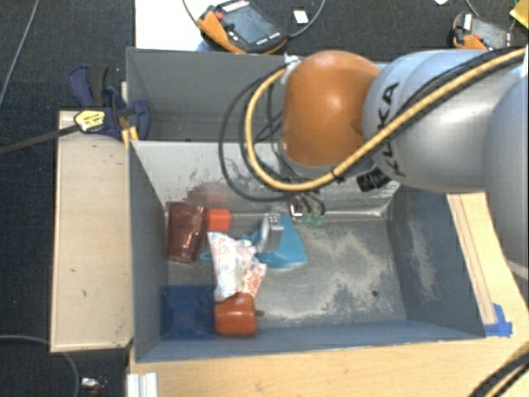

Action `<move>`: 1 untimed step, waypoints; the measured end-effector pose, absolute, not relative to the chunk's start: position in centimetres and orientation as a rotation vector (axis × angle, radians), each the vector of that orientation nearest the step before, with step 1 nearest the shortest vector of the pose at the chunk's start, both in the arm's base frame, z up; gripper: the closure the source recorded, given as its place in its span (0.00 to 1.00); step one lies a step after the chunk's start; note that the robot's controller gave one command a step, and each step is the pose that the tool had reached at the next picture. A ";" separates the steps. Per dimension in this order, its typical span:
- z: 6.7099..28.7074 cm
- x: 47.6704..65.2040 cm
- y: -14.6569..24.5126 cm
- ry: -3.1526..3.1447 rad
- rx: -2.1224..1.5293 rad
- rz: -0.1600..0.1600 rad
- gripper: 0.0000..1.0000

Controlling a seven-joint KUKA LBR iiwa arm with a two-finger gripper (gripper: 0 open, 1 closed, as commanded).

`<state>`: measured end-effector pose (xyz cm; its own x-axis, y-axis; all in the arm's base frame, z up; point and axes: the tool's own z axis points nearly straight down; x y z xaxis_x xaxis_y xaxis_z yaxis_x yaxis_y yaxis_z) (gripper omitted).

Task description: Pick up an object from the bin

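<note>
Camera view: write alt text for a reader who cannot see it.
The pincer is low in the grey bin, right at a light-blue plastic piece near its middle. Left of it lie a crumpled white wrapper, a red block, a dark-blue square and a brown packet.

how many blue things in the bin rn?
2: a light blue piece mid-bin, just below the arm, and a dark blue block in the bin's lower-left corner. The arm may hide more.

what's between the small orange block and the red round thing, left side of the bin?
A crumpled white wrapper with red print, shown in the camera view.
</note>
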<state>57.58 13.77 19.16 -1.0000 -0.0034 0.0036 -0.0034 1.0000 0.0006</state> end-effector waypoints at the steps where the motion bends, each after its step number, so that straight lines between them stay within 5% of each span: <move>1: 19.5 57.8 13.7 -3.145 -0.004 -0.002 0.00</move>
